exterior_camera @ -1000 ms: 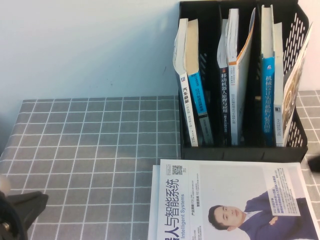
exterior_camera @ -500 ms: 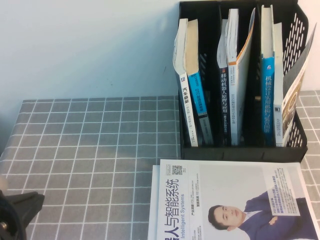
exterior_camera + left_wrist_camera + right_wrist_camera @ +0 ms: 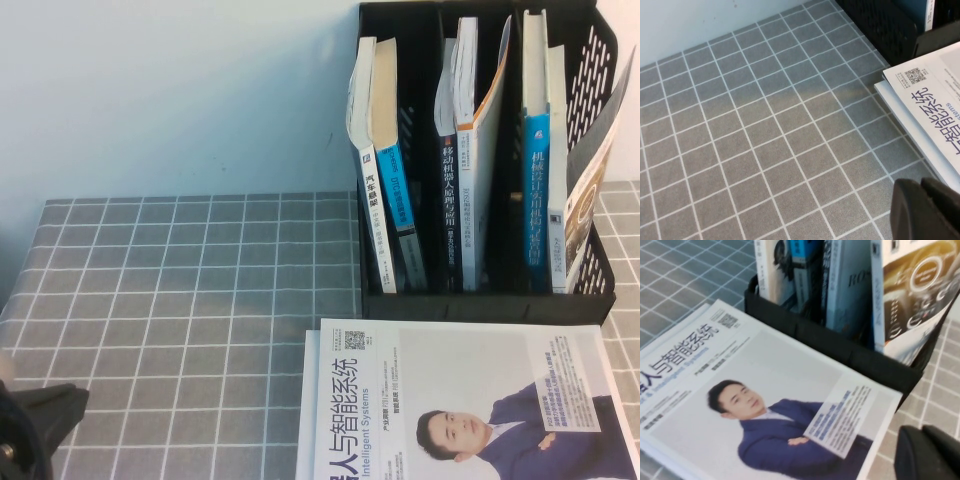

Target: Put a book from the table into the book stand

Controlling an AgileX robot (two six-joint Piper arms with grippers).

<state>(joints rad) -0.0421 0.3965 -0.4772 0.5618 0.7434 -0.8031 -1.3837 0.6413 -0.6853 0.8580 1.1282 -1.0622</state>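
Observation:
The book [image 3: 592, 185], white with a grey-and-gold tech picture, stands in the right-hand slot of the black book stand [image 3: 480, 305] and leans out against its perforated right side. It also shows in the right wrist view [image 3: 917, 295], inside the stand [image 3: 840, 347]. My right gripper [image 3: 922, 431] is shut and empty, low over the table to the right of the stand's front corner; it is out of the high view. My left gripper [image 3: 921, 184] is shut and empty at the table's near left corner [image 3: 30, 430].
A white book showing a man in a blue suit [image 3: 470, 400] lies flat on other books in front of the stand. The stand's other slots hold several upright books, one blue-spined [image 3: 535, 190]. The grey grid cloth [image 3: 180, 290] lies bare on the left.
The right gripper's dark tip at the right edge of the high view has drawn back out of sight. The tech book now leans a little further right. The left arm barely moved.

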